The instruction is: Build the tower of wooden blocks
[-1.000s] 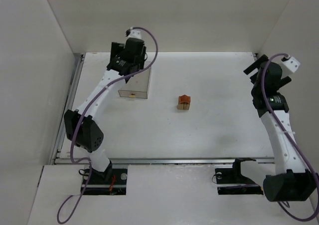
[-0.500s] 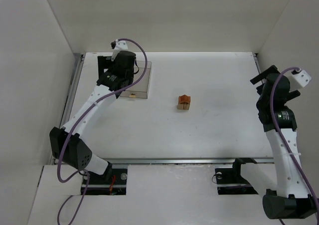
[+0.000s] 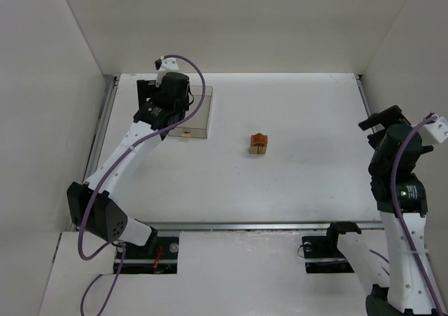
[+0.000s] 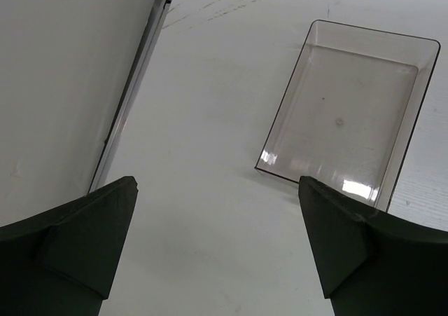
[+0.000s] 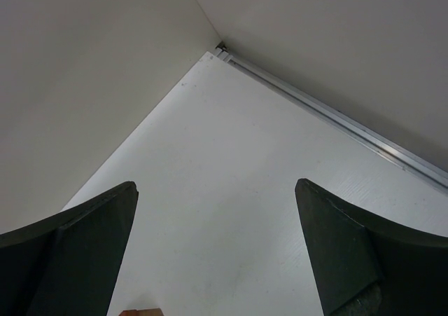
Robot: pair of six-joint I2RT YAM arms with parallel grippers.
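at mid-table (image 3: pixel 301 183): tower (image 3: pixel 259 143), tan cubes under a reddish-orange piece, well apart from both grippers. at far left, raised near the clear box (image 4: pixel 350 113): left gripper (image 4: pixel 215 190), jaws wide apart, nothing between. by the right edge: right gripper (image 5: pixel 215 186), jaws likewise spread, empty.

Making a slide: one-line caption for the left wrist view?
Open left gripper hovers over the white table, clear plastic box ahead-right.
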